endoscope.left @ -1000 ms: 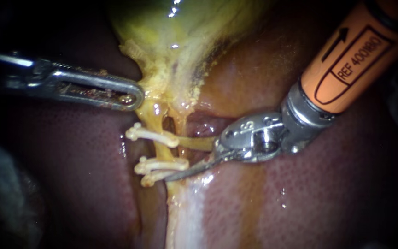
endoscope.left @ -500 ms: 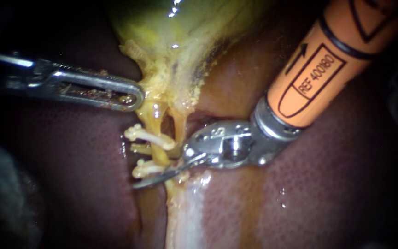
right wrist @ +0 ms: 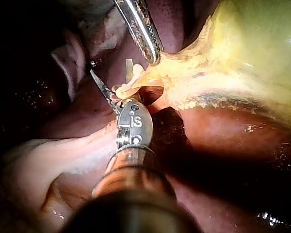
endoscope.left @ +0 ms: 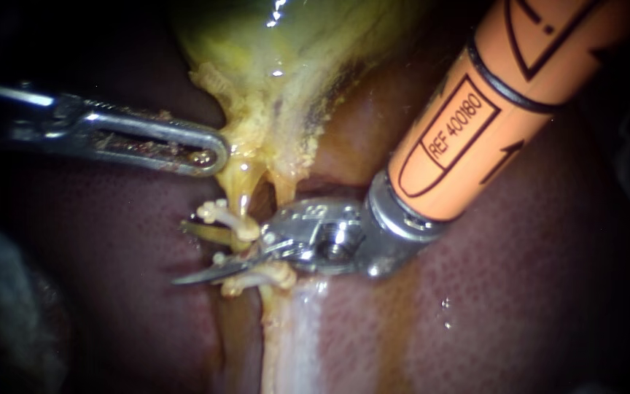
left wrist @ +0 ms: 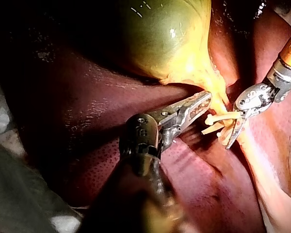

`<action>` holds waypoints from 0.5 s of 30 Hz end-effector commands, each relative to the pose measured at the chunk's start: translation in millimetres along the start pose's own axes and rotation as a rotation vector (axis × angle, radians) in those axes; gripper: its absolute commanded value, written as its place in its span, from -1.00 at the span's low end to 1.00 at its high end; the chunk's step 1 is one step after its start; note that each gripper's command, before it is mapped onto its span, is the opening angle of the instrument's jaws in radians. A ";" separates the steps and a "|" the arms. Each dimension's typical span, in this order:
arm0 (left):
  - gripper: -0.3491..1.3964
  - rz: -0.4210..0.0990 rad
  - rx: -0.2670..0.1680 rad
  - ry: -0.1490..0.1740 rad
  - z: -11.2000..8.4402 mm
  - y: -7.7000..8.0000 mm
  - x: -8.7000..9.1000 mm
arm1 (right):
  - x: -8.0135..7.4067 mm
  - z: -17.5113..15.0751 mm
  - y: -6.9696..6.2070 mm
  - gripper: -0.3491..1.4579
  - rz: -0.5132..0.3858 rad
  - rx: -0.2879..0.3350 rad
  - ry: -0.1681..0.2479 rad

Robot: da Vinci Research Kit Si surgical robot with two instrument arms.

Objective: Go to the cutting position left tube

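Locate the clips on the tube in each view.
Endoscope: clips centre-left, below the left instrument.
Left wrist: clips just ahead of the left instrument, against the right instrument.
Right wrist: clips just ahead of the right instrument, beside the left instrument.
Shared landmark: left instrument's jaws shut on the gallbladder.

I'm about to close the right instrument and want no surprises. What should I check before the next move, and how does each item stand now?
1. Right instrument blades open: ok.
2. Left tube lying between the blades: ok, as far as the endoscope view shows.
3. Clips on either side of the cut line, the upper clip above the lower blade and the lower clips below it: ok.
4. Right tube outside the blades: cannot tell, the instrument hides its lower part.
5. Left instrument gripping the gallbladder at its lower edge: ok.
6. Blade tips off the liver: cannot tell.
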 end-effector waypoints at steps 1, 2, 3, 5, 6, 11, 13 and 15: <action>-1.00 0.000 0.000 0.000 0.0 0.0 0.0 | 0.3 -0.1 -0.3 0.95 0.001 0.004 0.005; -1.00 0.000 0.000 0.000 0.0 0.0 0.0 | 0.5 -0.1 -0.5 0.95 0.002 0.009 0.013; -1.00 0.000 0.000 0.000 0.0 0.0 0.0 | 0.9 -0.2 -0.8 0.95 0.005 0.014 0.021; -1.00 0.000 0.000 0.000 0.0 0.0 0.0 | 1.6 -0.3 -1.3 0.95 0.009 0.022 0.033; -1.00 0.000 0.000 0.000 0.0 0.0 0.0 | 1.9 -0.4 -1.5 0.95 0.011 0.025 0.039; -1.00 0.000 0.000 0.000 0.1 -0.1 -0.1 | 3.1 -0.6 -2.3 0.95 0.019 0.034 0.055; -1.00 0.001 0.000 0.000 0.1 -0.1 -0.1 | 3.1 -0.7 -2.3 0.95 0.019 0.034 0.055; -1.00 0.001 0.000 0.000 0.1 -0.1 -0.1 | 3.1 -0.7 -2.3 0.95 0.018 0.034 0.055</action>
